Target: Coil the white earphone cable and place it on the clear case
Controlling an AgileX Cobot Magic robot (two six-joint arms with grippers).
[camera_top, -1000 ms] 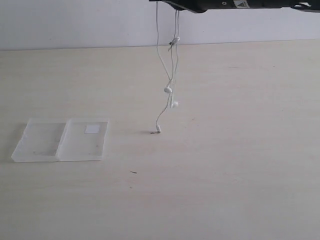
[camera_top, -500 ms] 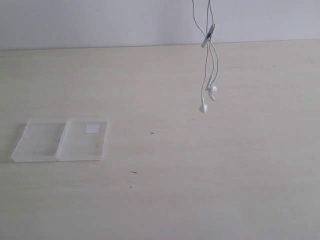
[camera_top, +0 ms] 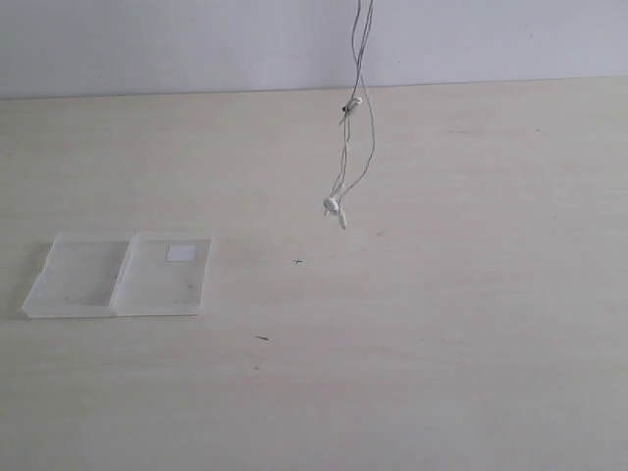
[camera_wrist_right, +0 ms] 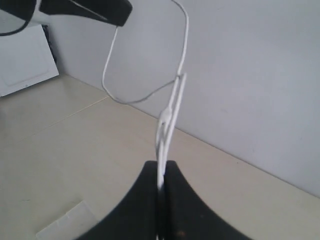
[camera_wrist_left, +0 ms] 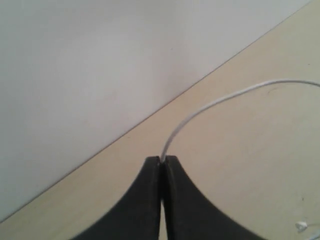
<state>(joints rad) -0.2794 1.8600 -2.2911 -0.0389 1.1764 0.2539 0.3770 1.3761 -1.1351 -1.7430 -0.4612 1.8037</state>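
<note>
Tabletop (camera_top: 442,373) between dangling earphone cable (camera_top: 333,205), clear case (camera_top: 118,277)

Pale wood-grain bench (camera_top: 442,373) abuts a plain white wall (camera_top: 147,44). One dark speck (camera_top: 298,262) and one short dark fleck (camera_top: 262,339) lie on the bench.

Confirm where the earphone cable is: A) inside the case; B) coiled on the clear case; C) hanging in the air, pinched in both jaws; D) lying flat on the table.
C: the white earphone cable dangles from above, apart from the clear case, and each wrist view shows shut jaws pinching it.
</note>
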